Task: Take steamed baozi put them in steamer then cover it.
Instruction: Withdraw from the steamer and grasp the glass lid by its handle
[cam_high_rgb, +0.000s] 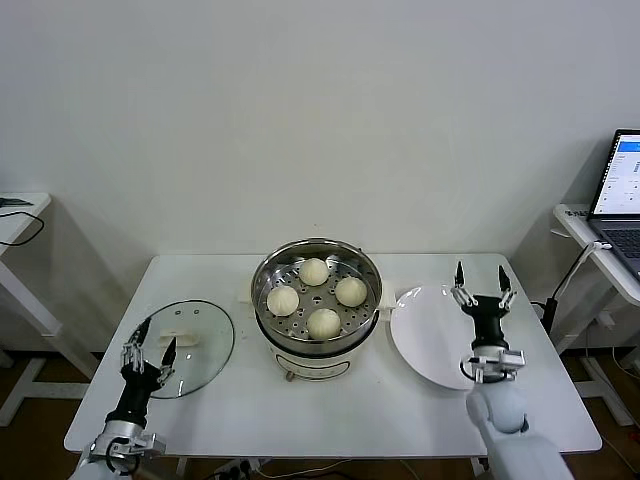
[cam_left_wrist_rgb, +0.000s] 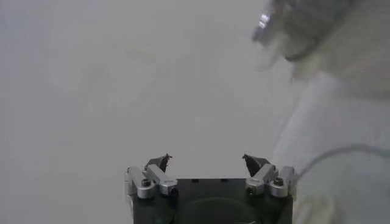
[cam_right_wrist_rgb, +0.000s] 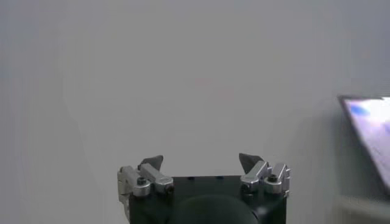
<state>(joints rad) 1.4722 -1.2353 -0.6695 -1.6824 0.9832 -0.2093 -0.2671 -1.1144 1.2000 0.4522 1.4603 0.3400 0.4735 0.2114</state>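
Tabletop steamer (cam_high_rgb: 316, 345) with four baozi (cam_high_rgb: 314, 271)

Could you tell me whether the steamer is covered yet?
Not yet. The steamer stands open with four buns showing inside, and the glass lid lies flat on the table to its left.

1. Laptop (cam_high_rgb: 625, 190) on the side desk is cut off by the edge of the head view; screen too small to read.
2. Left wrist view: a blurry shiny thing (cam_left_wrist_rgb: 292, 27) up near the corner, can't tell what.
3. Right wrist view: the laptop is just a blurry bit at the edge.
4. Both arms are cut off low in the head view.
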